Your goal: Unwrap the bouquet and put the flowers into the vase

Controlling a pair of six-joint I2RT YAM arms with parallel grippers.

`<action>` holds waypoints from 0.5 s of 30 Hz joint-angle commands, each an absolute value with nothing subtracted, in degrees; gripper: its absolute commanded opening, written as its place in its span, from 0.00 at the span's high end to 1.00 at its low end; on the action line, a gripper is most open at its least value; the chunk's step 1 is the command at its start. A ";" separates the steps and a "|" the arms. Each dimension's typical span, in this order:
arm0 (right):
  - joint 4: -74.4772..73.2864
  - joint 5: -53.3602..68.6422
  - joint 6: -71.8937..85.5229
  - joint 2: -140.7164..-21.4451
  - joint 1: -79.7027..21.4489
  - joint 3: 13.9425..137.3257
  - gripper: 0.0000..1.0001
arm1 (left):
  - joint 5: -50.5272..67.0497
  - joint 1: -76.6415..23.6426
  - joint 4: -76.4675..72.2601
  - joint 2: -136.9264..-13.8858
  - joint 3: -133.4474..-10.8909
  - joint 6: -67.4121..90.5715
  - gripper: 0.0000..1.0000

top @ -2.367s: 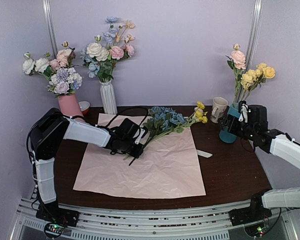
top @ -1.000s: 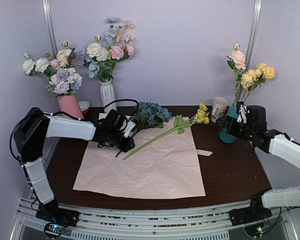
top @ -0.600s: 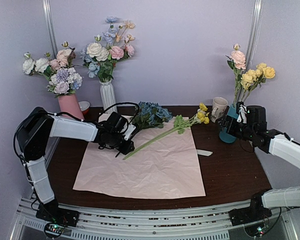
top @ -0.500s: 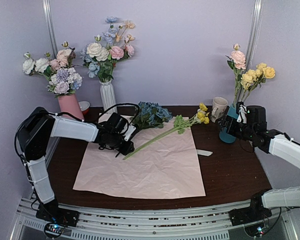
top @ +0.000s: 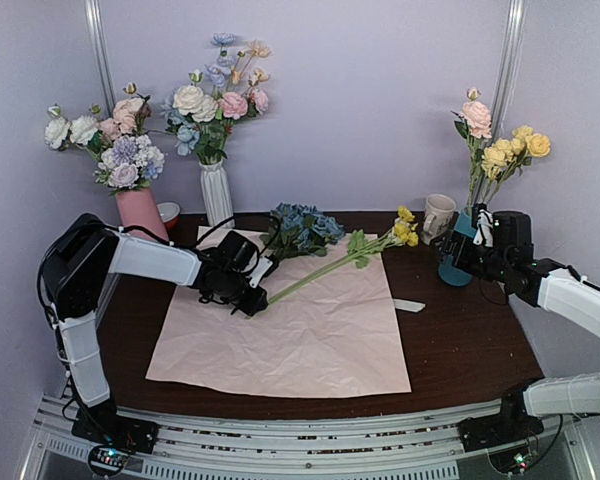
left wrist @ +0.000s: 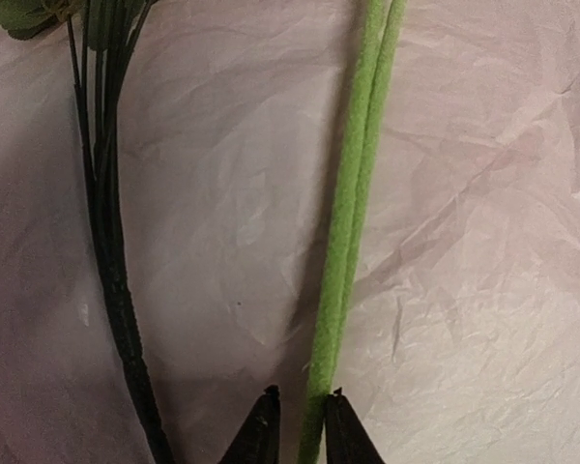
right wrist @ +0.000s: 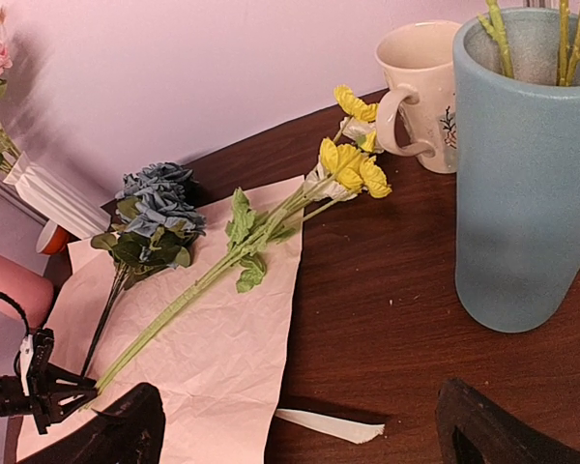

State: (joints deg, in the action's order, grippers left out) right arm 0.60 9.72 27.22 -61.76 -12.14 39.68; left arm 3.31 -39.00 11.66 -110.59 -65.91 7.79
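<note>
Pinching narrow, not yet tight, with left pincer [left wrist: 298, 427] round the long light-green flower stem [left wrist: 353, 213] on crinkly pink paper [left wrist: 483, 290], to lift it. Hovering wide with right pincer [right wrist: 304, 425] by the smooth teal-blue vase [right wrist: 522, 184].

No lettering, label, brand name, number or sign can be read in any of the views. The cream ceramic mug [right wrist: 423, 85] bears only a small dark printed motif on its side, too small to be made out as text.
</note>
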 commanded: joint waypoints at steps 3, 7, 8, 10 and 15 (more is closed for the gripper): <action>1.48 10.29 27.30 -61.83 -12.49 39.21 0.00 | 3.96 -39.19 11.43 -110.79 -66.91 8.35 0.86; 1.49 10.28 27.32 -61.92 -12.48 39.18 0.00 | 4.39 -39.12 11.28 -109.91 -66.91 8.76 0.93; 1.49 10.28 27.27 -61.96 -12.49 39.18 0.00 | 4.56 -39.16 11.11 -109.56 -66.84 8.97 0.95; 1.48 10.37 27.24 -61.96 -12.54 39.20 0.00 | 5.18 -39.20 10.78 -108.78 -66.72 9.33 0.98; 1.20 10.37 27.19 -61.64 -12.48 39.38 0.00 | 5.12 -39.13 10.55 -106.43 -66.77 10.52 1.00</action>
